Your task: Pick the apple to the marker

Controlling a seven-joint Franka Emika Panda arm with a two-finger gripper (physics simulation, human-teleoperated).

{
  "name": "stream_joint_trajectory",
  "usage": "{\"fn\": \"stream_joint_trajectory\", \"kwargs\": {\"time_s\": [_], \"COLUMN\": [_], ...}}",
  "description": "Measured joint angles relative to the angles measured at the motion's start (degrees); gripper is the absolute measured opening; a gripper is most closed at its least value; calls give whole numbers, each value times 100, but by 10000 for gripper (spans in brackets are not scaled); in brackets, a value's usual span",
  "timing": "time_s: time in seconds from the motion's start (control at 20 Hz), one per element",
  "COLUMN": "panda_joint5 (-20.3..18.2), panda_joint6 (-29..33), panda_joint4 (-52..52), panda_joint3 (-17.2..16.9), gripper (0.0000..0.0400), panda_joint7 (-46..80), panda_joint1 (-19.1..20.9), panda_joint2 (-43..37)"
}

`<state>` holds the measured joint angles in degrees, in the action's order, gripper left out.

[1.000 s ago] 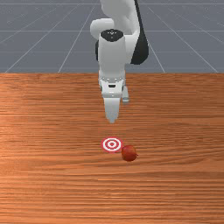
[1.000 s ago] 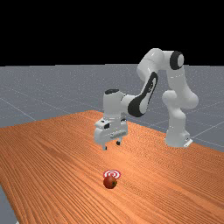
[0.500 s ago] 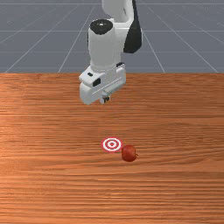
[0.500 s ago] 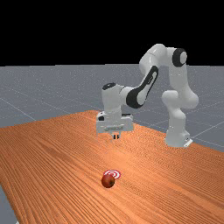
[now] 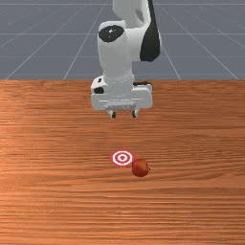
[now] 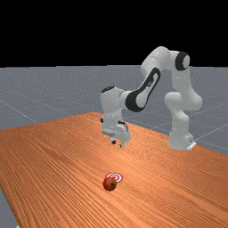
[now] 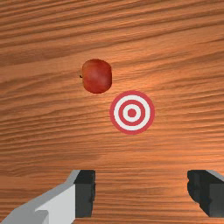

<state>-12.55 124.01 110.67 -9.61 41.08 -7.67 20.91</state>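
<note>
- Leftmost of these in the front view, the marker (image 5: 122, 158) lies flat on the table (image 5: 48, 201), my goal.
- Above its far side, my gripper (image 5: 124, 115) hangs wide, holding nothing, presumably to leave room for the apple.
- Rightmost and nearer, the apple (image 5: 140, 168) sits just beside the marker; I expect a short carry.

Apple (image 5: 140, 168), one: red, rounded, short dark stem. Lies on its side on the surface, stem toward the front view's right, just beside the marker's rim.

Marker (image 5: 122, 158), one: flat, round; concentric red and white rings, red centre. Lies flat, well in from the surface's far edge in the front view, slightly nearer that edge than the apple.
</note>
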Motion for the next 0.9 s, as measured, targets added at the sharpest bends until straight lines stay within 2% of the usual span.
{"fn": "stream_joint_trajectory", "kwargs": {"time_s": [0.1, 0.2, 0.55, 0.9], "panda_joint5": [43, 81, 269, 314], "panda_joint6": [288, 379, 389, 440], "panda_joint4": [-207, -581, -2078, -2424], "panda_joint3": [92, 161, 112, 134], "gripper": [367, 388, 400, 400], "panda_joint7": [103, 174, 430, 549], "panda_joint1": [-163, -266, -337, -449], "panda_joint2": [293, 731, 2401, 2697]}}
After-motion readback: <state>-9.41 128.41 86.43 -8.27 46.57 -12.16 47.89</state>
